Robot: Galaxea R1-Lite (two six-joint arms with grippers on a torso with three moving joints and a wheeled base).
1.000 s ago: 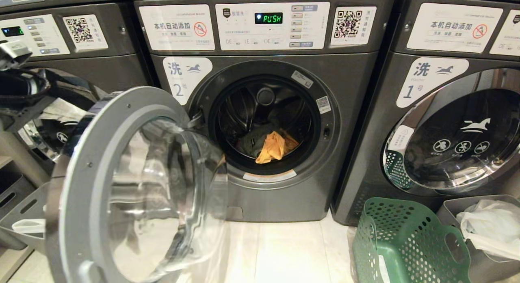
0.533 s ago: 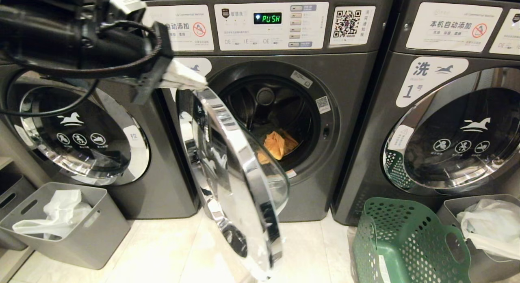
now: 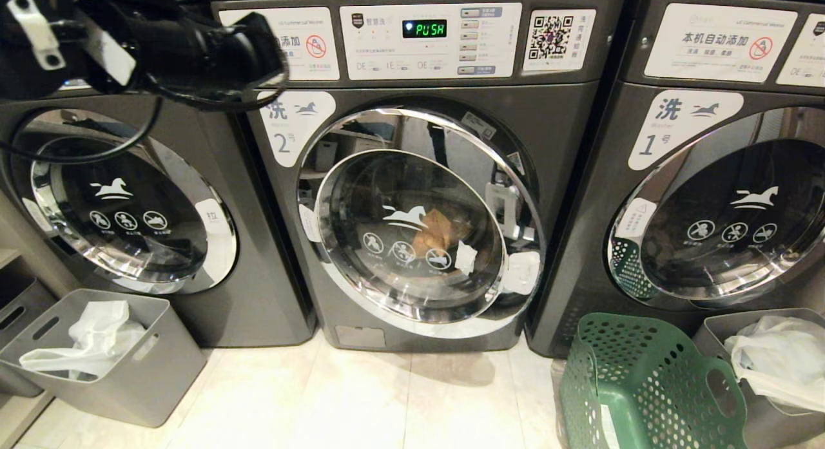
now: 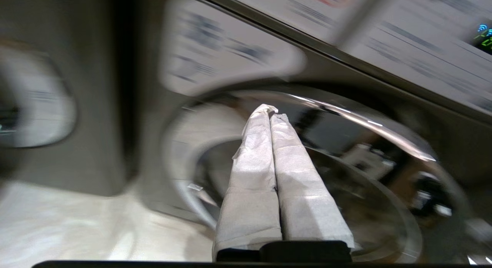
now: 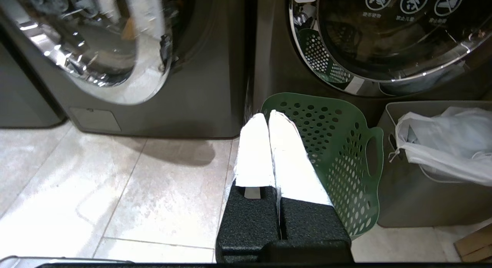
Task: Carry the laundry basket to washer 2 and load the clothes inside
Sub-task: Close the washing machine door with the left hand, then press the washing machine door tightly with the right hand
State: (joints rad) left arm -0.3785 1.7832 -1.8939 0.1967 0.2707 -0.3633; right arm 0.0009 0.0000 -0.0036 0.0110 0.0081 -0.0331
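At washer 2: the dark grey front-loading machine point(image 3: 419, 198) with a chrome-ringed round glass door point(image 3: 419, 223) now has that door swung against its front; a second ago it stood wide open.
Clothes: a yellow-orange soft garment point(image 3: 438, 233) shows through the glass, inside the drum.
Meaning: loading looks finished; whether the door has latched cannot be told.
Left gripper point(image 4: 271, 112): white-wrapped fingers pressed together, empty, raised near the door's upper edge.
Right gripper point(image 5: 267, 116): fingers together, empty, hanging beside the basket.
Laundry basket: dark green perforated plastic basket point(image 3: 644, 384) on the floor before the neighbouring washer, upright; contents not visible.
Writing: display point(image 3: 425, 29) reads "PUSH"; white label point(image 3: 290, 124) reads "洗", "2号".
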